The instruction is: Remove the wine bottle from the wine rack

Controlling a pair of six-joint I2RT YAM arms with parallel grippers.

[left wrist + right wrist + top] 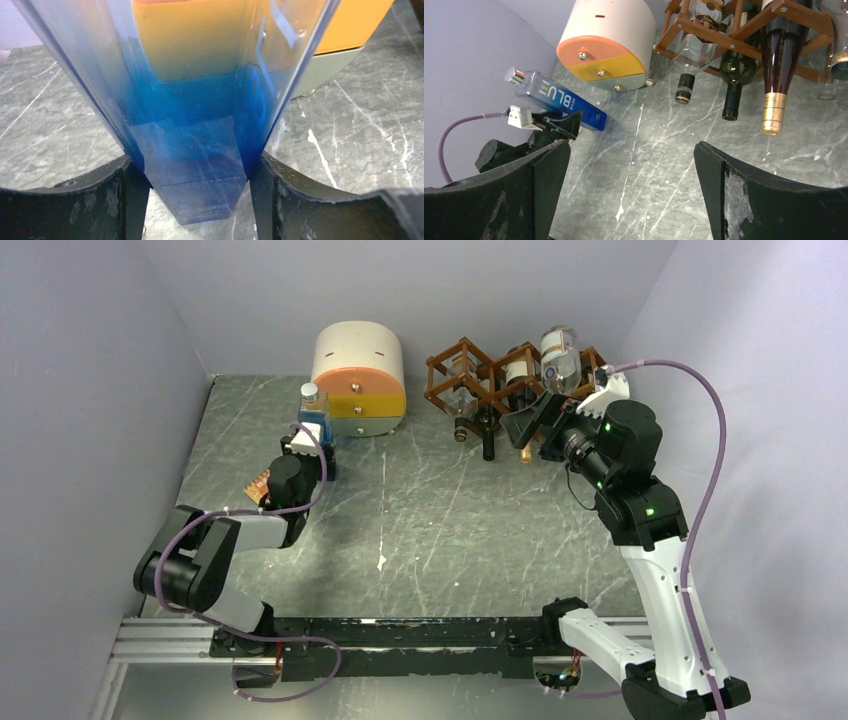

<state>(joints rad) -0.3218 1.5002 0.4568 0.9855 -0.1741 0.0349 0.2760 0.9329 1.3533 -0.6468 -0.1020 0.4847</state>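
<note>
The reddish-brown wine rack (pixel 470 380) stands at the back right and holds several bottles. In the right wrist view the rack (pixel 719 32) shows a gold-foiled dark bottle (pixel 776 75), a dark green bottle (pixel 734 75) and a clear bottle (pixel 689 65), necks pointing down toward the table. My right gripper (pixel 530 425) is open and empty just in front of the rack, with only table between its jaws (pixel 631 190). My left gripper (pixel 312 445) is shut on the middle of a blue square bottle (pixel 314 410), upright beside the drawer box. The bottle fills the left wrist view (pixel 200 125).
A cream-and-orange rounded drawer box (pixel 360 380) stands at the back centre, left of the rack. A small orange-brown object (pixel 258 485) lies by the left arm. Grey walls close in the left, back and right sides.
</note>
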